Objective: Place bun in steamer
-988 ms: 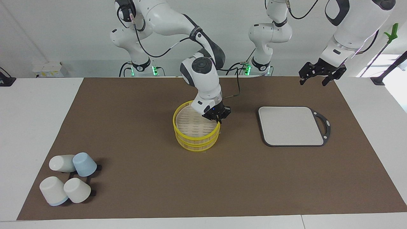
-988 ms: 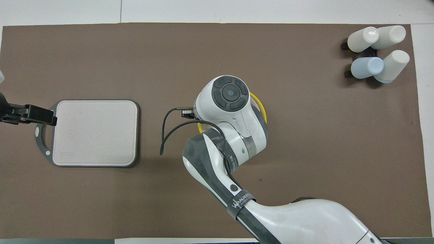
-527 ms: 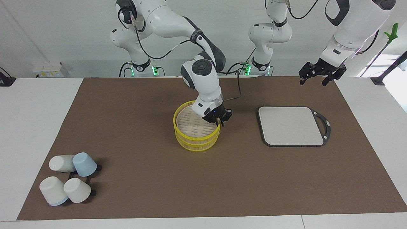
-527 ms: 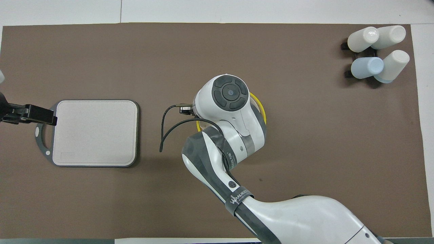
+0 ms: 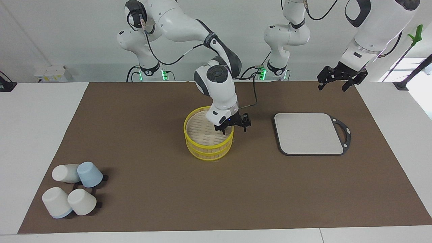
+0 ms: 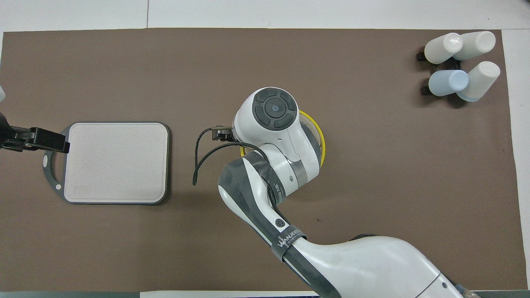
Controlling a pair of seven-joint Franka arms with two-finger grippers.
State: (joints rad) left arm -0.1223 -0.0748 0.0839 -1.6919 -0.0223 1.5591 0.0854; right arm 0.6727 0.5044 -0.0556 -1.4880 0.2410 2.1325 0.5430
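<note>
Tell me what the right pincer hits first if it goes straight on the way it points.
Probably the steamer: the right pincer points down, open, over its rim toward the left arm's end, so rim or slatted floor; depth is unclear. The left pincer waits over the mat edge.

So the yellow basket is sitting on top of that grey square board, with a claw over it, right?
Not quite. The facing view shows the steamer on the brown mat, beside the grey board and apart from it. The right claw is over it, as you say.
</note>
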